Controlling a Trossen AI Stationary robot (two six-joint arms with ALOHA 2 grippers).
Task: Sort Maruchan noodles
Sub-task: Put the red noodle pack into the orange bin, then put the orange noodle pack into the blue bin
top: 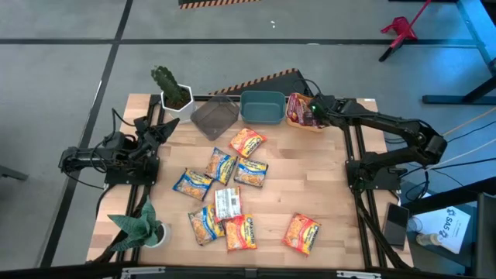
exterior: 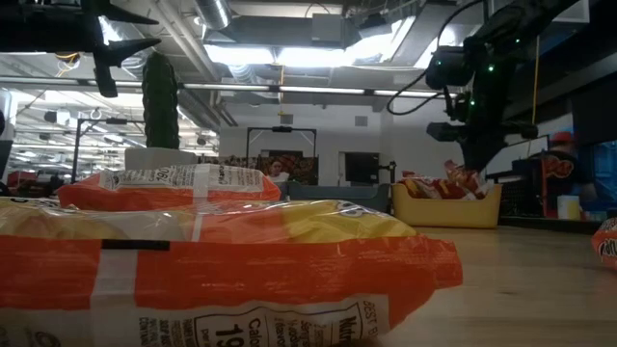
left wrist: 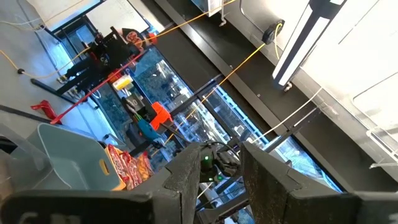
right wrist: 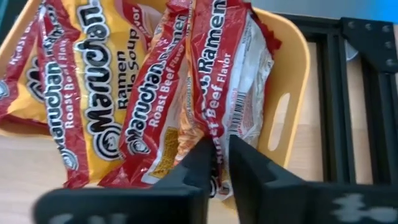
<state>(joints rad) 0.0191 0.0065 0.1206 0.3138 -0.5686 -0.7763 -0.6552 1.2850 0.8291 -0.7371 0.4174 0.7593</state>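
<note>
Our right gripper (right wrist: 222, 163) hangs over the yellow bin (right wrist: 292, 81), jaws nearly closed on the edge of a red Maruchan packet (right wrist: 217, 74) there. Eight packets (top: 249, 142) lie on the desk (top: 325, 186). They look light, crinkly and slippery; pinch an edge. Our left gripper (top: 167, 130) waits raised, jaws apart.

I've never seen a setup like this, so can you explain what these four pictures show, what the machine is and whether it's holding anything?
This is a robot with two dark arms at a wooden table. One picture looks straight down, one looks level across the tabletop, and two come from cameras on the wrists. Noodle packets lie scattered on the wood. Along the far edge stand a grey bin, a teal bin and a yellow bin, with potted plants at the left corners. The right gripper is over the yellow bin, pinching a red roast beef packet that rests with others inside. The left gripper waits at the table's left side, raised and holding nothing, fingers slightly apart.
</note>
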